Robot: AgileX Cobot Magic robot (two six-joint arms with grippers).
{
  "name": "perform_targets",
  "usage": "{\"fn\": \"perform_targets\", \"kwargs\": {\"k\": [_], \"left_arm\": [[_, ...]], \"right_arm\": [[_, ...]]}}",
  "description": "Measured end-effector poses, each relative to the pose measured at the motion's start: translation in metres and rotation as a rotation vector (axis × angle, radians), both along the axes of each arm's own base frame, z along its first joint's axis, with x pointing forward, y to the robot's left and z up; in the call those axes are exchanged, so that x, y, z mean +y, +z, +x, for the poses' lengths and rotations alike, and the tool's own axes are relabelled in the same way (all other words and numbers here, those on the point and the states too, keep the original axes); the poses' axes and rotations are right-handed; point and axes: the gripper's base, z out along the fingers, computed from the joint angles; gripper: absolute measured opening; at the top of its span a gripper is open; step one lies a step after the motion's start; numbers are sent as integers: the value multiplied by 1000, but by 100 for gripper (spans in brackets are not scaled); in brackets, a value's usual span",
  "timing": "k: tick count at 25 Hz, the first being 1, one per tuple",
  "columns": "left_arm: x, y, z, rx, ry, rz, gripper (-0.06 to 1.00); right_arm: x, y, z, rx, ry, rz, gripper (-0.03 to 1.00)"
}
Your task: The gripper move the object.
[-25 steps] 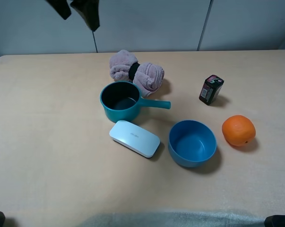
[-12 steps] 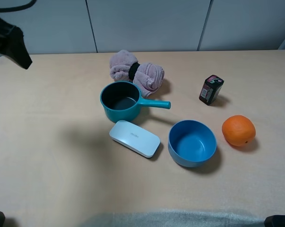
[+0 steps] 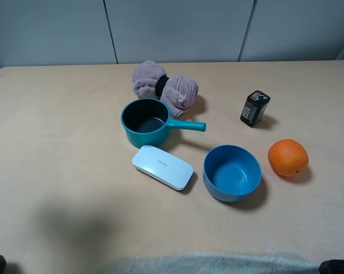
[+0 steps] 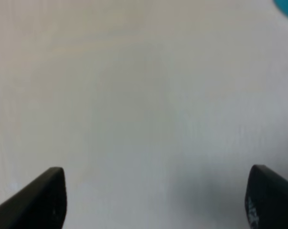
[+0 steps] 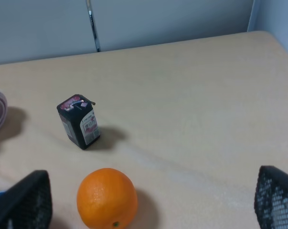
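The mid-blue bowl (image 3: 232, 172) stands upright and empty on the tan table (image 3: 57, 142), right of centre near the front. Neither gripper shows in the exterior high view. In the left wrist view my left gripper (image 4: 153, 200) is open, its dark fingertips (image 4: 43, 198) far apart over blurred bare table. In the right wrist view my right gripper (image 5: 151, 205) is open and empty, its fingertips (image 5: 26, 200) wide apart. Neither gripper touches the bowl.
A teal pot with a handle (image 3: 147, 122) stands left of the bowl and behind it. A white case (image 3: 162, 167) lies between them. A pink towel roll (image 3: 165, 85) lies behind. A small dark box (image 3: 254, 107) (image 5: 78, 121) and an orange (image 3: 287, 157) (image 5: 107, 198) are at the right.
The left arm, seen at the top left of the exterior view, swung left and out of that view. A soft shadow now lies on the front left of the table. The objects have not moved.
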Motion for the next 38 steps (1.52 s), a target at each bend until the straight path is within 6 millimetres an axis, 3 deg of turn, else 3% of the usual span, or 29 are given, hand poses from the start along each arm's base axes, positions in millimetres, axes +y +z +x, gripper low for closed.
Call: {"fn": "perform_targets", "kwargs": {"k": [5, 9, 26, 38], "left_arm": [[2, -5, -45, -98, -5, -3, 77], [4, -11, -69, -139, -8, -5, 77], [7, -11, -118, -398, 19, -11, 77], [7, -12, -138, -525, 35, -15, 77]], "right_arm": [[0, 0, 0, 0, 0, 0, 67], [0, 0, 0, 0, 0, 0, 67], [0, 0, 0, 0, 0, 0, 67], [0, 0, 0, 0, 0, 0, 67]]}}
